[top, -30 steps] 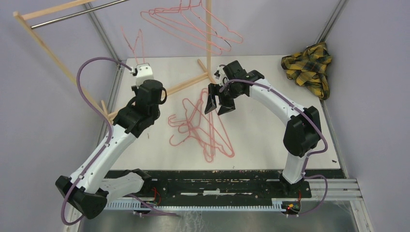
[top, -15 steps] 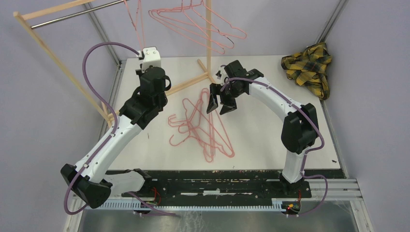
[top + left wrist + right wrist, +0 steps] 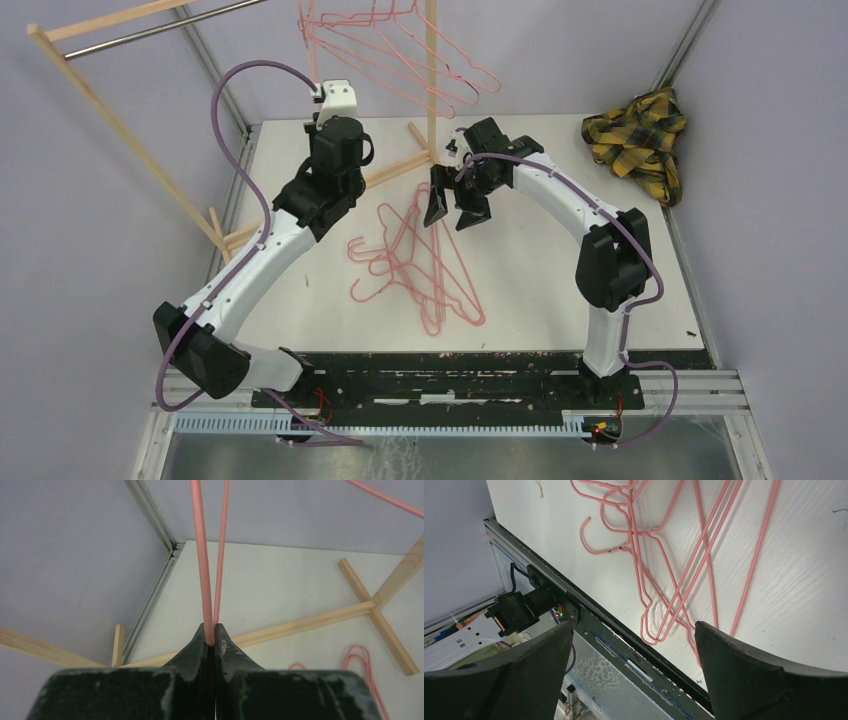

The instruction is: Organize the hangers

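- Slanting across the far-left corner, the wooden rack (image 3: 97, 98) with its metal bar (image 3: 150, 30) on top; only a narrow gap between the sloping leg and the left wall.
- Raised over the far-left part of the table (image 3: 545, 135), the left gripper (image 3: 210, 635) pinched tight on the held hanger (image 3: 202, 555); two thin pink wires rising straight up from between the fingers, with open air on both sides.
- Hanging high at the back, the hung hangers (image 3: 420, 62): several pink wire triangles fanned out and overlapping, crossing in front of the rack's upright post (image 3: 432, 70), their tops cut off by the upper edge of the overhead view.
- Lying flat mid-table, the loose hangers (image 3: 420, 265): a tangled heap of salmon wire, curled hooks pointing left, long sides reaching toward the near edge, well clear of both side edges.
- Poised over the far end of that heap, the right gripper (image 3: 631, 627), fingers spread wide with nothing between them.
- Stretching right of the heap, a broad bare table surface out to the right rail.
- Bunched in the far-right corner against the wall, the yellow-black plaid cloth (image 3: 640, 135), well apart from both arms.
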{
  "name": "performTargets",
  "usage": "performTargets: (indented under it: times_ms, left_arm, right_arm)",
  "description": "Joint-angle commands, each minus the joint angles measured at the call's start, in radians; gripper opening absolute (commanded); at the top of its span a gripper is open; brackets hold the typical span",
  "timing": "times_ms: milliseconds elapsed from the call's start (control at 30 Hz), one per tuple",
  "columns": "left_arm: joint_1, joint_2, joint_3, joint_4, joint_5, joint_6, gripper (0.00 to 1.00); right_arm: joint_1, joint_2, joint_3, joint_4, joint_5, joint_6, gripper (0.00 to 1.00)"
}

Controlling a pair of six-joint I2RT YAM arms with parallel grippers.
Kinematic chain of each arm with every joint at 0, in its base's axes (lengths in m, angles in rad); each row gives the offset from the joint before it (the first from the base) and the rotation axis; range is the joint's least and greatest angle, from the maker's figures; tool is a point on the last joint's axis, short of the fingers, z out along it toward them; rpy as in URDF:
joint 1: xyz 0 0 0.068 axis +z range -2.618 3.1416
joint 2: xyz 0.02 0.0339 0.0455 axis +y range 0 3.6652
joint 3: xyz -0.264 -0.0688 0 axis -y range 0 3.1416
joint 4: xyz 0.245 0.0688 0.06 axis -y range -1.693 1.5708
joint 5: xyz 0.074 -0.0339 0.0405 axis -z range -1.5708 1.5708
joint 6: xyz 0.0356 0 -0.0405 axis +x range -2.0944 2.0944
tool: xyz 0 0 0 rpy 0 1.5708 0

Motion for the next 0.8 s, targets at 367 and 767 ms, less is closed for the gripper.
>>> performTargets:
  times_ms: [367, 767]
  left_arm:
    - [0.068, 0.069, 0.113, 0.046, 0.026, -0.025, 0.03]
    - [0.081, 0.172, 0.234, -0.134, 0.045, -0.088, 0.03]
  right_arm:
    - [-0.022, -0.021, 0.015, 0.023, -0.011, -0.012, 1.0]
    - [-0.037, -0.018, -0.012, 0.044, -0.04, 0.001, 1.0]
